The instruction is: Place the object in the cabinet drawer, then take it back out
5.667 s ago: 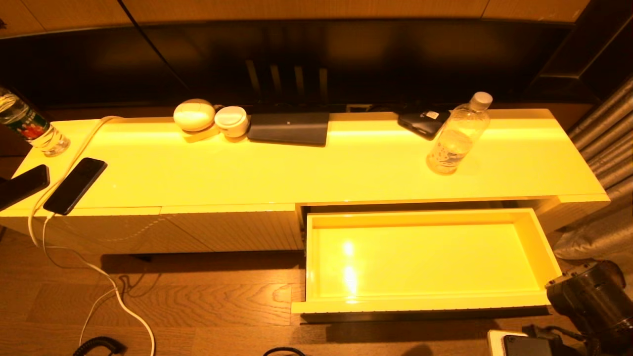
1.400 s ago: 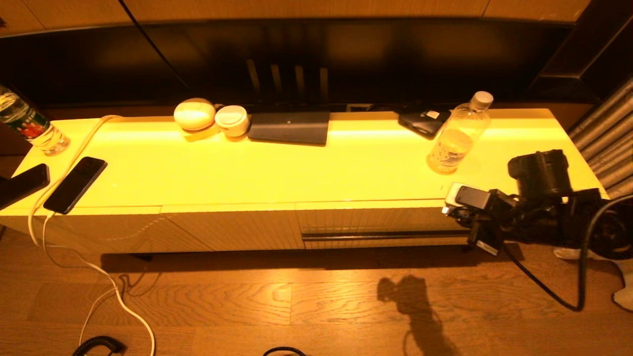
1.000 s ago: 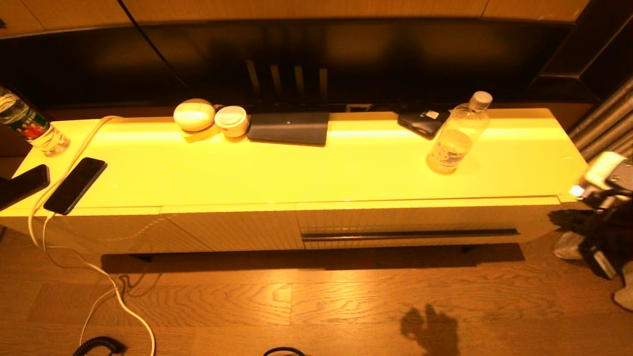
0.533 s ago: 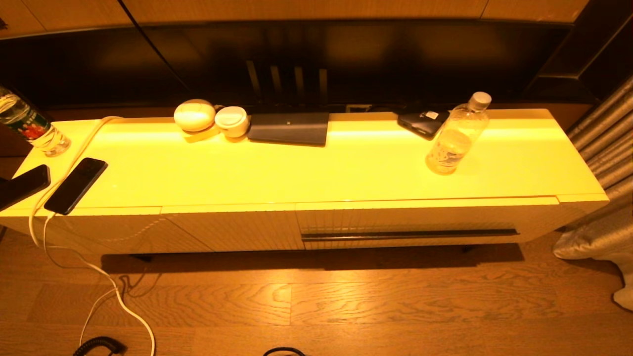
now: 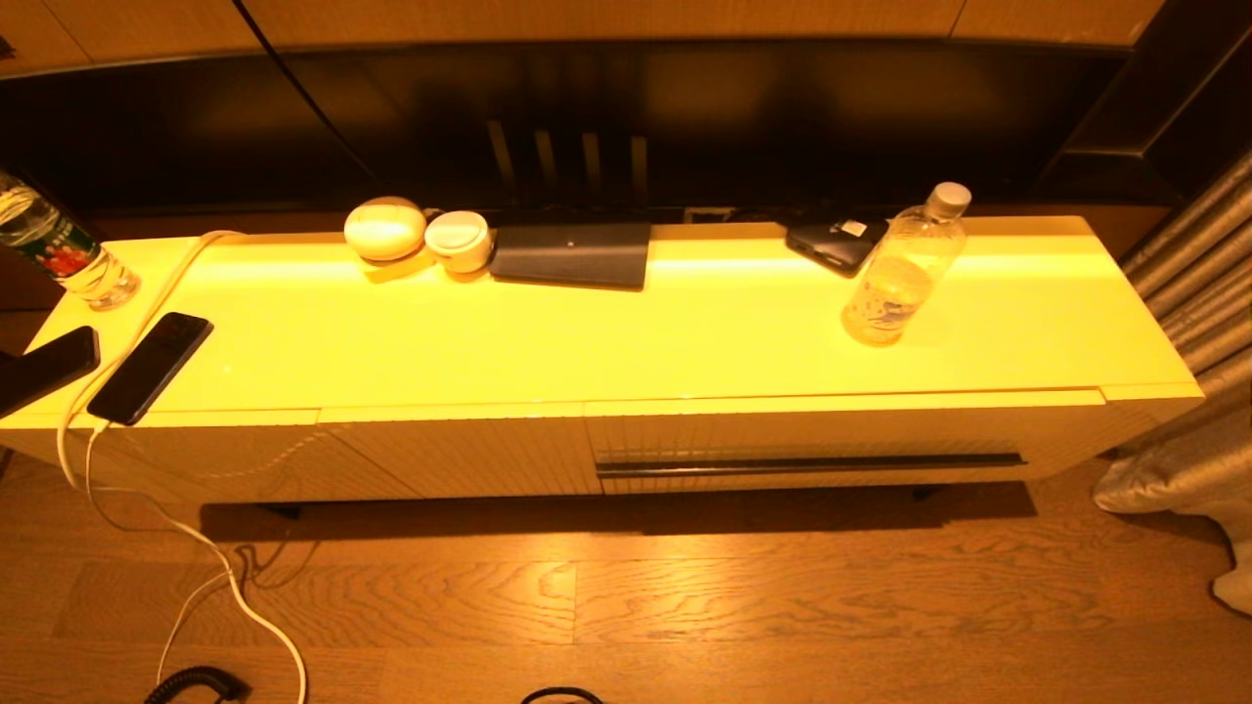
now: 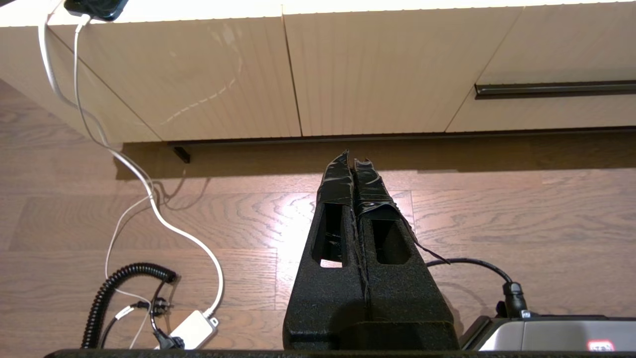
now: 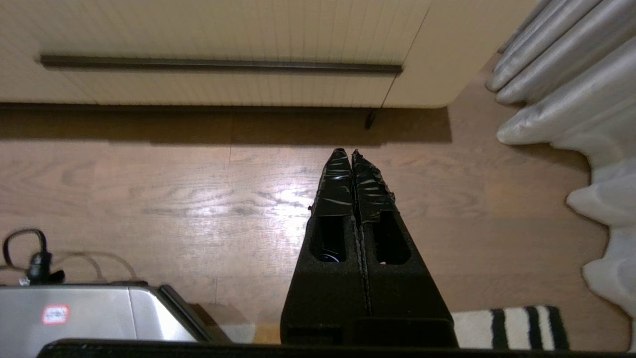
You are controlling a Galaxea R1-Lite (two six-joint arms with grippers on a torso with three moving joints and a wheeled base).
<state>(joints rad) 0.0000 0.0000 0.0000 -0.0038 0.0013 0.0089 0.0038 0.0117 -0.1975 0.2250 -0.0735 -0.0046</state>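
The clear water bottle with its white cap stands upright on the right part of the cabinet top. Below it the cabinet drawer is pushed fully in, its dark handle strip showing; the drawer also fills the top of the right wrist view. Neither arm appears in the head view. My right gripper is shut and empty, held low over the wooden floor in front of the drawer. My left gripper is shut and empty too, over the floor before the plain ribbed panels.
A labelled bottle, two phones and a white cable crowd the left end. White round cases, a dark pad and a black device line the back. Grey curtains hang to the right.
The drawer, open 5.7 s ago, is now closed. My right arm, at the drawer front 1.4 s ago, drew back to the right and left the head view. The bottle stayed put.
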